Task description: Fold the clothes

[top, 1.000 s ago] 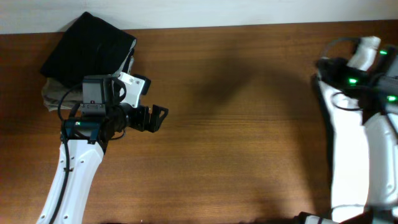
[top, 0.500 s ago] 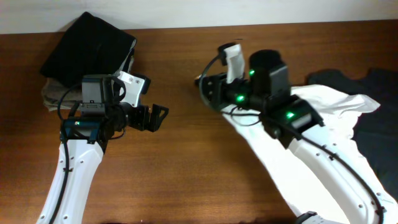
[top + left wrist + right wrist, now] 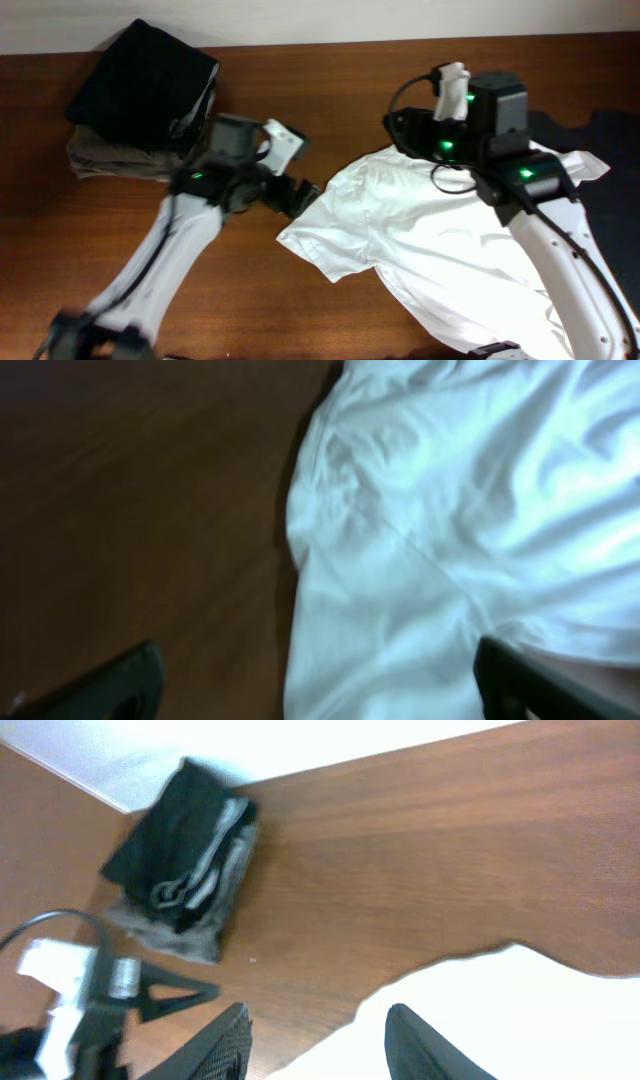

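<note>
A white shirt (image 3: 420, 240) lies spread and wrinkled on the wooden table, centre right. My left gripper (image 3: 298, 197) is open, just above the shirt's left sleeve edge. In the left wrist view its jaws (image 3: 318, 655) stand wide apart over the white shirt (image 3: 450, 510) with nothing held. My right gripper (image 3: 396, 128) is open and empty above the shirt's top left edge. In the right wrist view its fingers (image 3: 318, 1012) straddle bare wood, with the white shirt (image 3: 520, 1010) to the lower right.
A stack of folded clothes (image 3: 140, 95), black on top, sits at the far left corner and also shows in the right wrist view (image 3: 185, 860). A dark garment (image 3: 612, 125) lies at the right edge. The table's back edge meets a white wall.
The right arm swung in from the right, and the white shirt now lies spread at centre right. The left arm moved right to the shirt's left edge.
</note>
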Controlling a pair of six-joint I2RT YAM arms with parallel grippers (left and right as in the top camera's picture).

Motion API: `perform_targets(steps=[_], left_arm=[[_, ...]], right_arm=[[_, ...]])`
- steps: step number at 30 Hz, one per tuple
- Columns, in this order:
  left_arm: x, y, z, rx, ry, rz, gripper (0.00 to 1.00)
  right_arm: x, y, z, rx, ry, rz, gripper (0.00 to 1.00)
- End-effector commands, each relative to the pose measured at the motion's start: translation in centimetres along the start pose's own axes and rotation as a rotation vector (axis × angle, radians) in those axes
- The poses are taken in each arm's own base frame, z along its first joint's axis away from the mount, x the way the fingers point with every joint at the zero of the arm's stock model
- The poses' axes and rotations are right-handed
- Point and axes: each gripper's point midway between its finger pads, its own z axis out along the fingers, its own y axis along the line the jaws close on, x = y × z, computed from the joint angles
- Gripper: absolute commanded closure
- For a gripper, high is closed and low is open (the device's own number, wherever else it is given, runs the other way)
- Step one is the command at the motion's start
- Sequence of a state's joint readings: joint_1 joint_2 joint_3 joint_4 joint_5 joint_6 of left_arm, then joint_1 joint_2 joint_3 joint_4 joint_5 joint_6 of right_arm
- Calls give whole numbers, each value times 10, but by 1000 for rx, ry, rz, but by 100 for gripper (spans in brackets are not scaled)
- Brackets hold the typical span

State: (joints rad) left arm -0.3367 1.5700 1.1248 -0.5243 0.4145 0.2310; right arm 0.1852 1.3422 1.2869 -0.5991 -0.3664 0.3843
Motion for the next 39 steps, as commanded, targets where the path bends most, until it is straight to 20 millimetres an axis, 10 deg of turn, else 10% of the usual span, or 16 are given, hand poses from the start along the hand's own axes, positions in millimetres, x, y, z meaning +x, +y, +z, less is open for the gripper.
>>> perform_targets(steps=[1,13,28,31,34,39], left_arm=[[5,11,54,13,38,42,8],[29,-1,135,114,314,2,31],[57,-5,120,112,459,-47,53],[57,1,122,83,458,-35,64],[54,-1,124,108,441,20,99],[25,2,105,107,427,21,100]], right_arm=[[-5,-13,-17,45,-16,-19,53],[17,-29,-19,107,73,-4,53],[24,-32,-21,124,101,8,53],[25,-32,-21,125,104,9,54],[25,-33,-21,126,104,8,54],[15,-61,-27,256,56,24,53]])
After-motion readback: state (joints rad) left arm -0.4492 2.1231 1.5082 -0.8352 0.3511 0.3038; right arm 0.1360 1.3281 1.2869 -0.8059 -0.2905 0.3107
